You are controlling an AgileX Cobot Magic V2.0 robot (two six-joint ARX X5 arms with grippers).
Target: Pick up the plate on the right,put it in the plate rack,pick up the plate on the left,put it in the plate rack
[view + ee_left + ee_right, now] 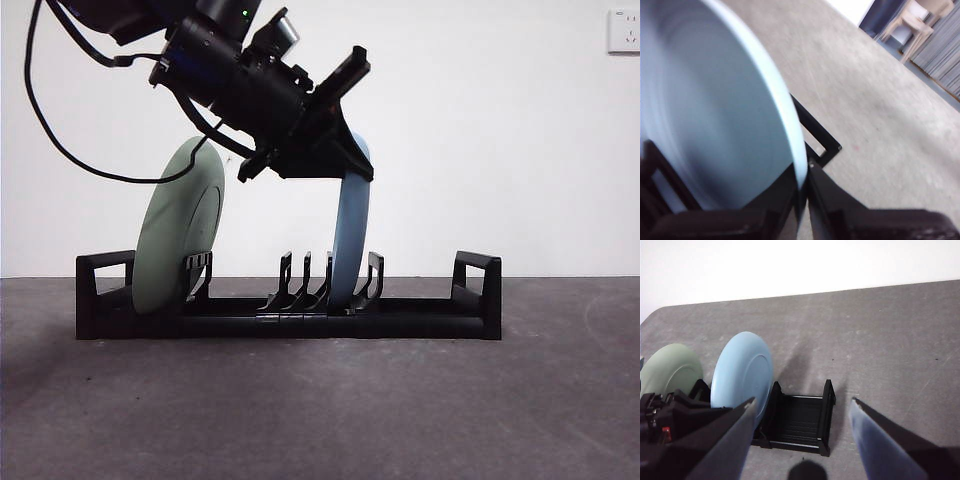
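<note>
A long black plate rack [290, 310] sits on the dark grey table [320, 410], across the middle of the front view. It has a square loop handle at each end and curved prongs that stick up.

Two plates stand on their edges in the rack. The green plate [180, 228] is near the left end of the rack in the front view. It leans a little and rests against a prong. The blue plate [350, 240] stands almost straight up in a slot a bit right of the middle of the frame, between two prongs. The two plates are well apart.

A big dark arm comes down from the upper left of the front view. Its gripper, the left gripper [352, 165], is at the top edge of the blue plate. In the left wrist view the left gripper [804, 200] has its two black jaws squeezed close on the thin rim of the blue plate [705, 115], one jaw on each side.

The right gripper [802, 440] hangs up high and holds nothing. Its jaws are spread wide apart. Its wrist view looks down on the blue plate [742, 375], the green plate [670, 370] and one end of the plate rack [800, 422].
</note>
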